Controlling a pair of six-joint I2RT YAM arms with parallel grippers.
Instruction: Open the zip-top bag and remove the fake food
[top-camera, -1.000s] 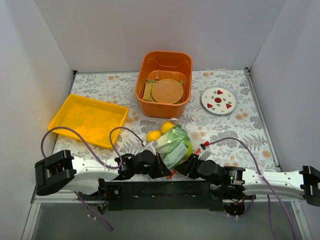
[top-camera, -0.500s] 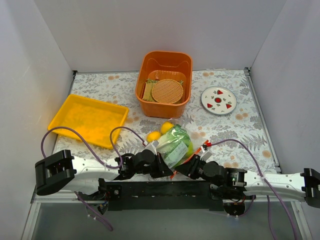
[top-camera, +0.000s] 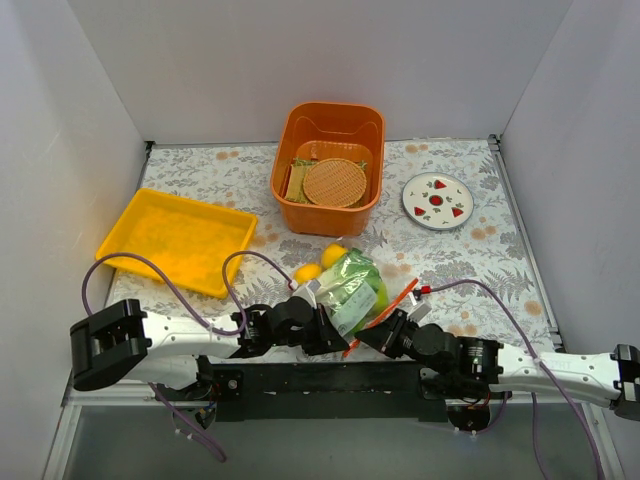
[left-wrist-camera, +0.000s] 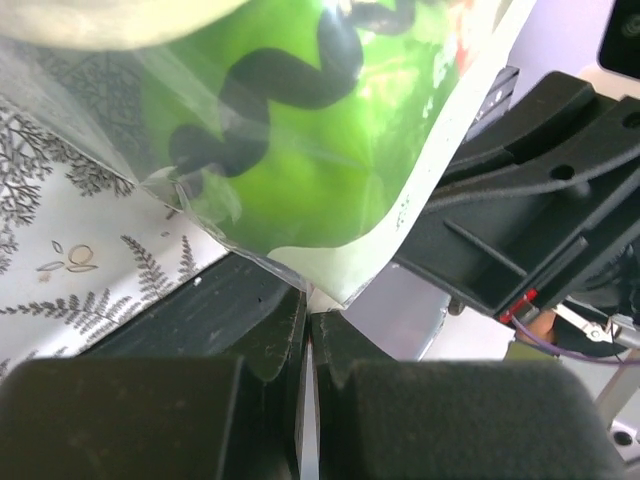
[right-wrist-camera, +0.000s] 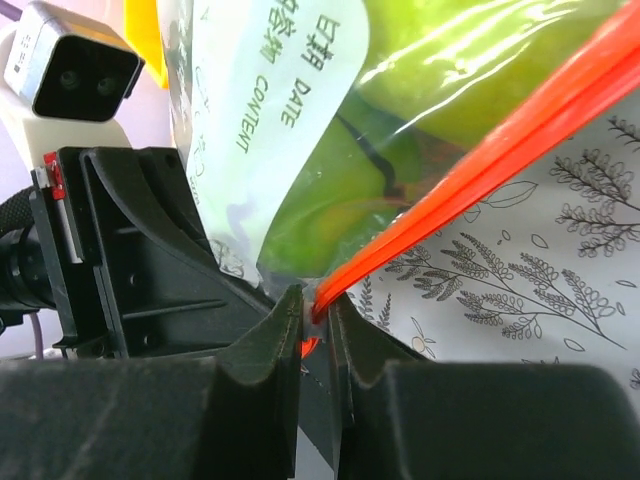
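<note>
while left tool (left-wrist-camera: 308, 320) grips bag (left-wrist-camera: 400, 215), right tool (right-wrist-camera: 316, 306) pinches

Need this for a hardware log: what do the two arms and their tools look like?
Left arm and right arm: white shells, black joints, with purple cables looping along them. Left tool and right tool: black, blocky, thick dark fingers, each with a small red mark on its body.

Printed in dark letters on the white panel (right-wrist-camera: 265, 110) of the zip-top bag (right-wrist-camera: 430, 70): "DATE" and "CONTENT", running sideways in the right wrist view, with two Chinese-style characters beside "DATE". Faint small print along the same panel in the left wrist view, too blurred to read.
</note>
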